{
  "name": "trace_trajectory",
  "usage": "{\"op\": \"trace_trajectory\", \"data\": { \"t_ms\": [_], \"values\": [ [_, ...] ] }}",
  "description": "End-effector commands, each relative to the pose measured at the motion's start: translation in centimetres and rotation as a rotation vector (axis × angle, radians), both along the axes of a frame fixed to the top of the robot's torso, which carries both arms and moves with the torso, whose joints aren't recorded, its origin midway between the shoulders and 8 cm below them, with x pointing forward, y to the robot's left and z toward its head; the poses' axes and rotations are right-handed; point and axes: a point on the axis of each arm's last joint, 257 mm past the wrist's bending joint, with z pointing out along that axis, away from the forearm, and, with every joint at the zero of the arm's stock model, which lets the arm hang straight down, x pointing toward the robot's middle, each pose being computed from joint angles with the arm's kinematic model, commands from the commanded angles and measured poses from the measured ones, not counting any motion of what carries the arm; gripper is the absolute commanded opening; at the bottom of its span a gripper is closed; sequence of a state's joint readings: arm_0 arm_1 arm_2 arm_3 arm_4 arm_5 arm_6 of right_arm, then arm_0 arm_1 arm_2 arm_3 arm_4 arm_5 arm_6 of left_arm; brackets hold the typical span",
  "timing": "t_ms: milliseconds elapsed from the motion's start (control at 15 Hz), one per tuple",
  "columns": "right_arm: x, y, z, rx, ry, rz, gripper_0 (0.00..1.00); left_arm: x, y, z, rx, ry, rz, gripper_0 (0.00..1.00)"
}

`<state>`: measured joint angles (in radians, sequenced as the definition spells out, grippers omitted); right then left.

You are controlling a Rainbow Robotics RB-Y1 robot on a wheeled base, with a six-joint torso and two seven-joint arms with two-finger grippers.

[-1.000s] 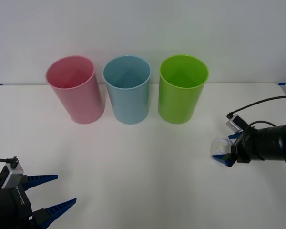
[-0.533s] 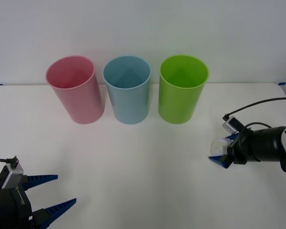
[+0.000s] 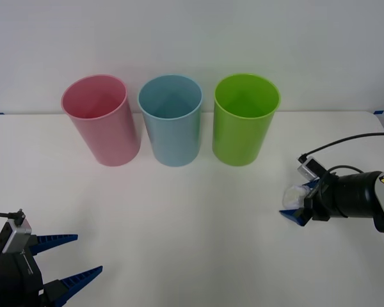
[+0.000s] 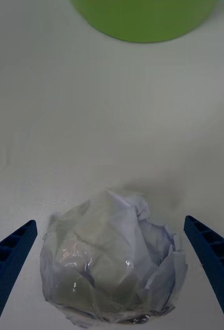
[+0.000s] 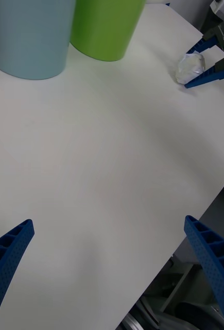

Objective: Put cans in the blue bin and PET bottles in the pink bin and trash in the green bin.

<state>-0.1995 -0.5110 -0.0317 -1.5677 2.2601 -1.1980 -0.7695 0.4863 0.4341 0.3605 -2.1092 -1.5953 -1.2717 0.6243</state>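
The trash [image 3: 294,194], a crumpled lump of clear film, lies on the white table at the right. My right gripper [image 3: 296,204] is open around it. In the right wrist view the trash [image 4: 109,260] sits between the two blue fingers [image 4: 9,268], close to both. The green bin [image 3: 245,121] stands behind it to the left, its base showing as the green bin [image 4: 142,18] ahead of the fingers. The blue bin [image 3: 171,121] and the pink bin [image 3: 101,118] stand in the same row. My left gripper [image 3: 67,259] rests open at the near left corner.
The three bins stand upright in a row near the table's [image 3: 192,211] far edge, with open mouths. The left wrist view shows the blue bin [image 5: 29,36], the green bin [image 5: 106,26], the trash [image 5: 190,67] and the table's near edge [image 5: 194,216].
My right arm has edged a little to the left, fingers still on either side of the trash. The left arm and the bins have not moved.
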Motion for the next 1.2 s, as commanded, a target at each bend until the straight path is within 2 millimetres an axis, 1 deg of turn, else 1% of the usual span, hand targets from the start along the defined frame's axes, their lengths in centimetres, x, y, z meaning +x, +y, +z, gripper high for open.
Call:
{"op": "trace_trajectory", "data": {
  "t_ms": [67,133,200,333,667,800,867,1000,1067,1200],
  "values": [
    [0.0,-0.3,-0.1,-0.013,0.000,-0.002,0.14,0.0,0.0,0.0,0.000,0.000,0.000,1.00],
    [0.0,-0.2,-0.2,-0.014,0.001,-0.004,0.08,0.0,0.0,0.0,0.000,0.000,0.000,1.00],
    [0.1,-0.3,-0.2,-0.020,-0.005,0.000,0.03,0.0,0.0,0.0,0.000,0.000,0.000,1.00],
    [0.3,-0.2,-0.3,-0.030,-0.013,0.002,0.00,0.0,0.0,0.0,0.000,0.000,0.000,1.00],
    [0.7,0.0,-0.2,-0.037,-0.039,0.012,0.00,0.0,0.0,0.0,0.000,0.000,0.000,1.00],
    [0.6,0.3,1.3,-0.011,-0.069,0.042,0.00,0.0,0.0,0.0,0.000,0.000,0.000,1.00],
    [0.0,0.3,2.3,-0.005,-0.087,0.064,0.00,0.0,0.0,0.0,0.000,0.000,0.000,1.00],
    [-1.7,-0.1,5.1,0.020,-0.136,0.098,0.00,0.0,0.0,0.0,0.000,0.000,0.000,1.00],
    [-2.5,0.0,6.3,0.041,-0.154,0.111,0.00,0.0,0.0,0.0,0.000,0.000,0.000,1.00],
    [-4.7,0.5,9.2,0.094,-0.188,0.147,0.00,0.0,0.0,0.0,0.000,0.000,0.000,1.00]
  ]
}}
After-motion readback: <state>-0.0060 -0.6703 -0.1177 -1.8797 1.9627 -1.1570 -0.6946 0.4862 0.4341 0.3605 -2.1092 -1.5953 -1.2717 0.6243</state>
